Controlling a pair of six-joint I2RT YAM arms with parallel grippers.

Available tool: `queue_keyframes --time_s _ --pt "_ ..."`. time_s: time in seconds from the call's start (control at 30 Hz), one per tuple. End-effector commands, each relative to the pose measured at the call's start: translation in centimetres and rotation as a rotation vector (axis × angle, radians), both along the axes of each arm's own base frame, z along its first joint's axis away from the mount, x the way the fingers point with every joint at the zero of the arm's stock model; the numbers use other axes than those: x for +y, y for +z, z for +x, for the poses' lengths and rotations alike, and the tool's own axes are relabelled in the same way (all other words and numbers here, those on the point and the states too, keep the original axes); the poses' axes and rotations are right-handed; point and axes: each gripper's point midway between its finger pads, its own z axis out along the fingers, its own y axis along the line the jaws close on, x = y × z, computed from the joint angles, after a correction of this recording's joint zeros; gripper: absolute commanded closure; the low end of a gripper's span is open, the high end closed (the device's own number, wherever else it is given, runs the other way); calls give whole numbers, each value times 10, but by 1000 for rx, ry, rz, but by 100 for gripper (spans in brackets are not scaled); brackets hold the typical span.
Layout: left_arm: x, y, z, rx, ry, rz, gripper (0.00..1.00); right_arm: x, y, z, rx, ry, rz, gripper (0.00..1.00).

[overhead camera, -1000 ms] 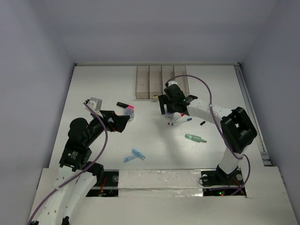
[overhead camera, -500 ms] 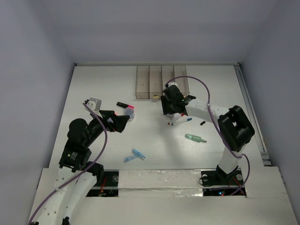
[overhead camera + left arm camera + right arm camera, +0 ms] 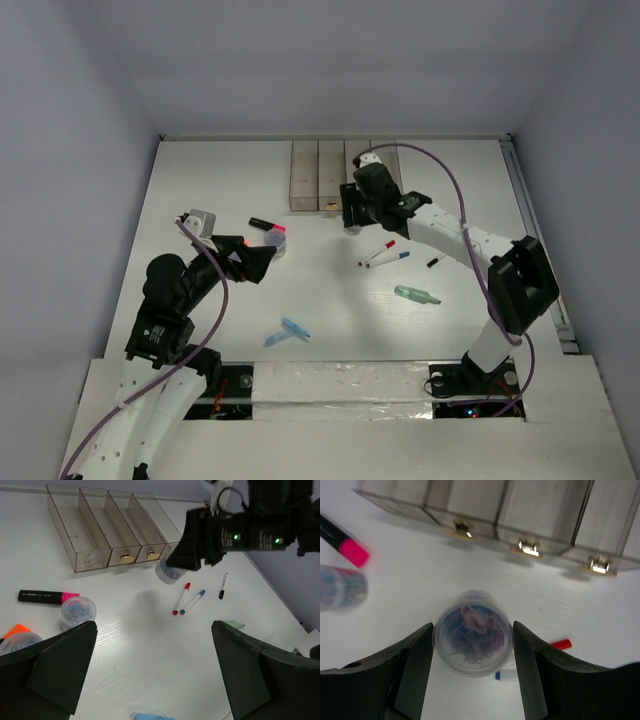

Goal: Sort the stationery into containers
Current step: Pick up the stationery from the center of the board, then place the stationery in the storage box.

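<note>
clear jar [image 3: 472, 630] of clips: clamped in my right gripper [image 3: 473, 655], fingers either side of round wall, looks lifted off table. Guessing light, rigid, slick plastic, could twist or slip, so hold mid-wall, not rim. Bins [image 3: 545, 510] just ahead of fingertips, red-capped pen [image 3: 561, 644] underneath. My left gripper [image 3: 150, 670] gaping wide, empty; second jar [image 3: 78, 611] just ahead of it.

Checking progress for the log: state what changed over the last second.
The right gripper closed on the clear jar, lifted it and carried it toward the bins. The left gripper stayed open in place; the pens did not move.
</note>
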Motion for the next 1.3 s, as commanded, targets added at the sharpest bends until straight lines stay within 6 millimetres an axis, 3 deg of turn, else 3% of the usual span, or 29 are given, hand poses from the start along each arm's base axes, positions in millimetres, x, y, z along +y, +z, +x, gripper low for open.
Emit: queue_keyframes --time_s 0.0,0.03,0.13,0.2,0.23,0.27,0.43,0.6,0.73,0.87,0.93,1.1,1.27 --pt "-3 7 1 -33 -12 -17 1 31 92 25 -193 67 152 57" --pt "-3 6 2 -28 -7 -17 1 38 113 35 -234 73 172 57" --pt "-2 4 4 -16 3 -14 1 58 130 63 -294 100 175 57" --pt "-1 0 7 -1 14 -9 1 68 133 80 -318 110 163 57" --pt "0 -1 8 6 22 -6 1 76 116 91 -300 110 145 56" --pt "1 -3 10 16 33 -4 1 84 134 102 -342 108 171 56" --pt "4 -10 16 46 58 5 1 111 138 148 -431 109 157 57" --pt "6 -15 20 68 79 13 1 135 122 194 -509 117 108 57" --pt "7 -19 22 81 89 18 1 127 104 222 -553 80 66 57" --pt "6 -21 23 91 88 19 1 120 94 230 -563 51 61 56" --pt "6 -21 23 91 86 22 1 119 103 231 -594 39 84 56" --pt "6 -20 23 85 83 20 1 96 134 231 -640 -22 116 55" --pt "5 -19 22 81 78 18 1 74 130 239 -624 -69 122 55"
